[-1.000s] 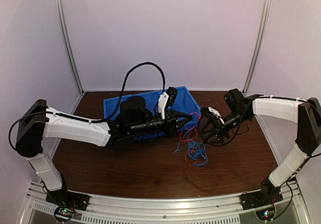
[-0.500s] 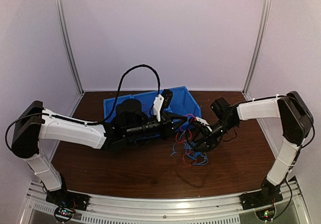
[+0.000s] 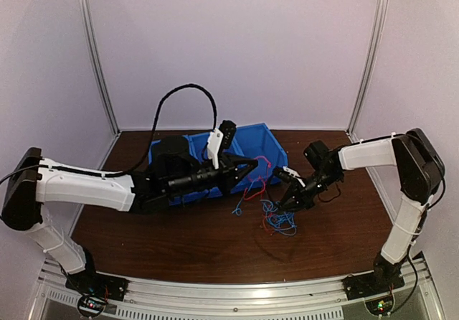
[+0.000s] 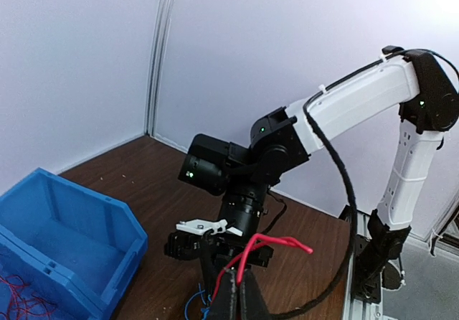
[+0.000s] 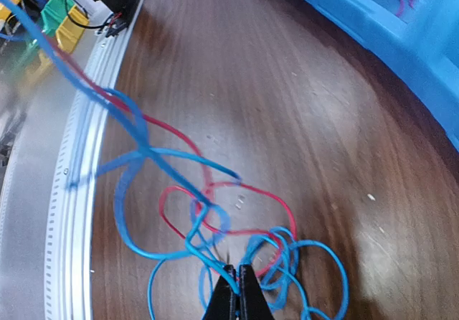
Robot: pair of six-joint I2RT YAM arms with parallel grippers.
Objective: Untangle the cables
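Note:
The cables (image 3: 276, 216) are a tangle of thin blue and red wires on the brown table, right of centre. My left gripper (image 3: 257, 163) is shut on a red cable (image 4: 276, 242) that rises from its tip (image 4: 239, 277), and strands trail from it down to the tangle. My right gripper (image 3: 281, 204) sits low at the tangle's upper edge. In the right wrist view its jaws (image 5: 237, 271) are closed on a blue cable (image 5: 193, 241), with blue and red loops (image 5: 237, 191) spread on the wood in front of them.
A blue bin (image 3: 265, 148) stands behind the left gripper and holds a few thin red wires (image 4: 21, 291). The aluminium rail (image 5: 79, 162) runs along the table's near edge. Purple walls close in the back and both sides.
The right gripper has dropped onto the tangle and gone from open to shut on a blue strand. The left arm has drawn back to the left, pulling its red cable along.

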